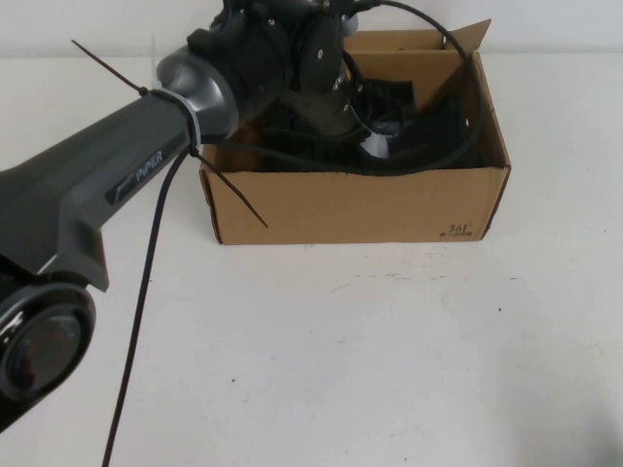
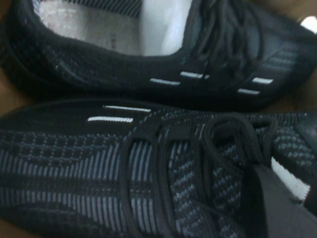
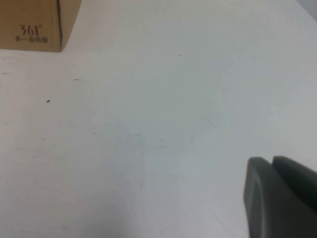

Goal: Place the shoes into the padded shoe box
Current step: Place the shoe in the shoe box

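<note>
The brown cardboard shoe box (image 1: 350, 204) stands at the back middle of the table. My left arm reaches into it, and my left gripper (image 1: 343, 117) is low inside among the black shoes (image 1: 399, 102). In the left wrist view one black knit sneaker (image 2: 99, 64) lies with its grey-white lining showing. The second sneaker (image 2: 124, 173) lies beside it, filling the view. My left gripper (image 2: 277, 201) is shut on this second sneaker by its laces. My right gripper (image 3: 272, 163) is shut and empty over bare table, away from the box corner (image 3: 29, 25).
A black cable (image 1: 146, 292) hangs from the left arm over the table in front of the box. Cable ties (image 1: 234, 199) stick out near the box's left front corner. The white table (image 1: 389, 360) spreads in front of and beside the box.
</note>
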You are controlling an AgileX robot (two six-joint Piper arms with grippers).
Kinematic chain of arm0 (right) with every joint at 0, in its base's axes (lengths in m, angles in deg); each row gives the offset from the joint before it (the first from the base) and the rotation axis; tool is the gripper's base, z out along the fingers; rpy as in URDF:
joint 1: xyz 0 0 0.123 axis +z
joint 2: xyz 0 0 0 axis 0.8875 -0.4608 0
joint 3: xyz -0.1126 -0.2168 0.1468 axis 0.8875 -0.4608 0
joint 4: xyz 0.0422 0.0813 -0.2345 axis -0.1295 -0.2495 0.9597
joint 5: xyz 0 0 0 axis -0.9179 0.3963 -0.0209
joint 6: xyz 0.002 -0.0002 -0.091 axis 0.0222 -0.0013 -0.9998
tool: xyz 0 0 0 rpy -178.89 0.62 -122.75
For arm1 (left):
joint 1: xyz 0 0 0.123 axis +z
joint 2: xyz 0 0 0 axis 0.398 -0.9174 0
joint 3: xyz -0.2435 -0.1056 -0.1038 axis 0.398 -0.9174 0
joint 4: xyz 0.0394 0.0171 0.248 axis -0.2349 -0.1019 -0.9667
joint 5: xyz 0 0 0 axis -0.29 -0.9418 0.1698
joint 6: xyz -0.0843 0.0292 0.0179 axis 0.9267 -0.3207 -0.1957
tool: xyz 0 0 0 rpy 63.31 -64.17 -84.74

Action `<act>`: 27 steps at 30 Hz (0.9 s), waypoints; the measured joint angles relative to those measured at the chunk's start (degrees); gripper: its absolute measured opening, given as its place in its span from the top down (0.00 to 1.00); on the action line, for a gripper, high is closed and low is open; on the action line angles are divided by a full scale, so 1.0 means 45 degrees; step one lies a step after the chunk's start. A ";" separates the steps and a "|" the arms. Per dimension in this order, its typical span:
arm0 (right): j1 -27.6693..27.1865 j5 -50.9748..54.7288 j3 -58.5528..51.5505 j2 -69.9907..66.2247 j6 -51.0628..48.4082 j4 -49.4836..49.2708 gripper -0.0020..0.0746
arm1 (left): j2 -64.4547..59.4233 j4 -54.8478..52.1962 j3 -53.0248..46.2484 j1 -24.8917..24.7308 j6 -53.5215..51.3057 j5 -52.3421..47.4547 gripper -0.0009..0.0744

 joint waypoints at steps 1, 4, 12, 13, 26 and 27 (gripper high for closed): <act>0.0000 0.0000 0.0000 0.0000 0.0000 0.0000 0.98 | -0.0058 0.0000 0.0000 0.0000 -0.0072 0.0000 0.98; 0.0000 0.0000 0.0000 0.0000 0.0000 0.0000 0.98 | -0.0151 0.0000 0.0000 -0.0014 -0.0309 0.0008 0.98; 0.0000 0.0000 0.0000 0.0000 0.0000 0.0000 0.98 | -0.0300 0.0000 0.0000 -0.0014 -0.0839 -0.0016 0.98; 0.0000 0.0000 0.0000 0.0000 0.0000 0.0000 0.98 | -0.0300 0.0000 0.0000 -0.0014 -0.0924 -0.0016 0.98; 0.0000 0.0000 0.0000 0.0000 0.0000 0.0000 0.98 | -0.0244 0.0262 0.0000 -0.0028 -0.1106 0.0417 0.86; 0.0000 0.0000 0.0000 0.0000 0.0000 0.0000 0.98 | -0.0211 0.0289 0.0000 -0.0045 -0.1116 0.0417 0.83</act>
